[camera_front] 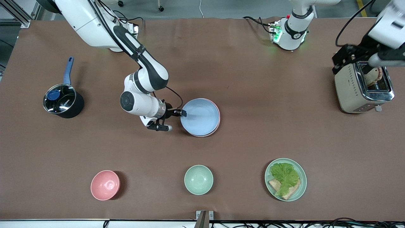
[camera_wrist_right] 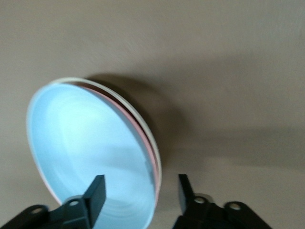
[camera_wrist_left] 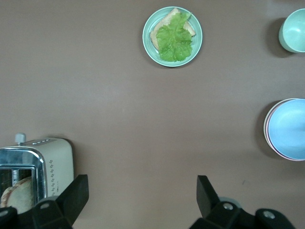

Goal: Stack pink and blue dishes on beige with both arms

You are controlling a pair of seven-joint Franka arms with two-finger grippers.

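The pale blue plate lies on top of a stack in the middle of the table. Under it the pink plate shows only as a rim. In the right wrist view the blue plate sits on the pink plate, with the beige plate's cream rim lowest. My right gripper is open and straddles the stack's rim at the right arm's end, one finger over the blue plate, the other outside. My left gripper hangs open and empty beside the toaster.
A toaster holding bread stands at the left arm's end. A lidded pot stands off to the side of the right arm. Nearer the front camera are a pink bowl, a green bowl and a green plate with lettuce and bread.
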